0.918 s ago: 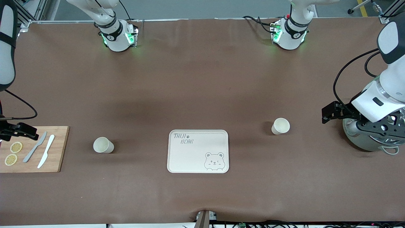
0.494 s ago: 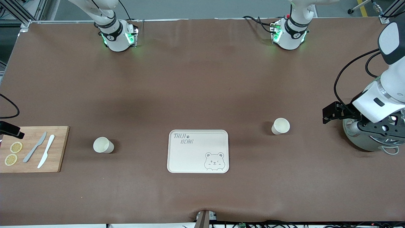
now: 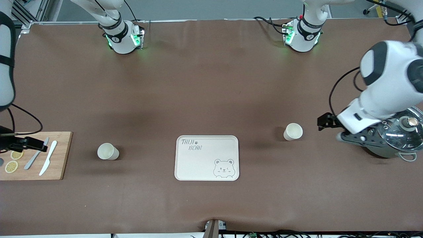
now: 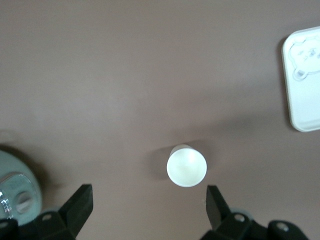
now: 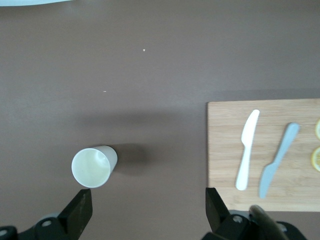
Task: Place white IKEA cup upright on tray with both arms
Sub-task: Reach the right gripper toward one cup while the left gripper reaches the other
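The cream tray (image 3: 198,165) with the bear drawing lies at the table's middle, nothing on it. One white cup (image 3: 292,131) stands upright toward the left arm's end, and shows in the left wrist view (image 4: 186,165). A second white cup (image 3: 107,151) stands upright toward the right arm's end, and shows in the right wrist view (image 5: 92,166). My left gripper (image 3: 325,121) (image 4: 148,205) is open and empty over the table between the first cup and a pot. My right gripper (image 3: 31,142) (image 5: 148,207) is open and empty over the cutting board's edge, beside the second cup.
A wooden cutting board (image 3: 61,155) (image 5: 225,155) at the right arm's end carries a white knife (image 3: 48,162), a grey knife (image 3: 36,158) and lemon slices (image 3: 11,166). A steel pot with a glass lid (image 3: 396,135) stands at the left arm's end. The tray's corner shows in the left wrist view (image 4: 305,85).
My left arm has swung from over the pot toward the cup near it. My right gripper drew back off the view's edge, then came back over the cutting board.
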Controlling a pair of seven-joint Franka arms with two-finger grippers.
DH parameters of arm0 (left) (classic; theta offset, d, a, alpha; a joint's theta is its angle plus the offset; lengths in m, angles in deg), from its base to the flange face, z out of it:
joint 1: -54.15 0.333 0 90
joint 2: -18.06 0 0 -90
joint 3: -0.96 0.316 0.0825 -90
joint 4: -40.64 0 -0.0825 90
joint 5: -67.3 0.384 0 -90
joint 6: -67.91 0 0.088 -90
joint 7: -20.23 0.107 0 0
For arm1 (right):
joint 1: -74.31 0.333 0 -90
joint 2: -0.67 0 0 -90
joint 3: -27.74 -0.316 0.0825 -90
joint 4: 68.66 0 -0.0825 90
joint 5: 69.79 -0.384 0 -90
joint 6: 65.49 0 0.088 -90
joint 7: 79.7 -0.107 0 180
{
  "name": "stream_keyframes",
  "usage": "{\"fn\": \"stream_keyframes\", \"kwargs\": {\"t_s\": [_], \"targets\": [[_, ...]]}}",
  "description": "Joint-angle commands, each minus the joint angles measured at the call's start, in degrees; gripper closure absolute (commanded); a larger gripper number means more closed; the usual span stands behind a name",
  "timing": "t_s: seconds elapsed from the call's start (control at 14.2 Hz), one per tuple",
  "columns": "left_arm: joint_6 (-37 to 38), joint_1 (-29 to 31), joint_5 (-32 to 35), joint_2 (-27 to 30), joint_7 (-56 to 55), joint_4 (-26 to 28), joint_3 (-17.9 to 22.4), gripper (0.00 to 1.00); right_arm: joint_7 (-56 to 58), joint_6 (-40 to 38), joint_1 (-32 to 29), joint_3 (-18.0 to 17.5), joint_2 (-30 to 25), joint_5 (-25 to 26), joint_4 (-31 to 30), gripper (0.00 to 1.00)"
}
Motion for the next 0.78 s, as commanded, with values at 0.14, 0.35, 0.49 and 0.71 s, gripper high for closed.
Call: {"fn": "stream_keyframes", "kwargs": {"t_s": [0.14, 0.35, 0.49, 0.71], "targets": [[-5.86, 0.49, 1.04, 3.39, 0.43, 11.53, -0.24, 0.0, -7.98, 1.11, 4.66, 0.1, 3.23, 0.28, 0.41, 0.0], [-12.36, 0.85, 1.04, 3.21, 1.22, 16.36, -0.24, 0.0, -7.81, 4.87, 5.28, 0.19, 6.13, 0.45, 0.32, 0.0], [-15.44, 1.37, 1.13, 1.81, 1.31, 17.87, -0.24, 0.0, -7.11, 5.15, 5.37, 0.19, 7.37, 1.06, 0.15, 0.0], [-19.13, 1.29, 1.13, -1.09, 1.31, 18.22, -0.24, 0.0, -6.58, 5.5, 5.72, 0.1, 7.55, 4.23, -0.99, 0.0]]}}
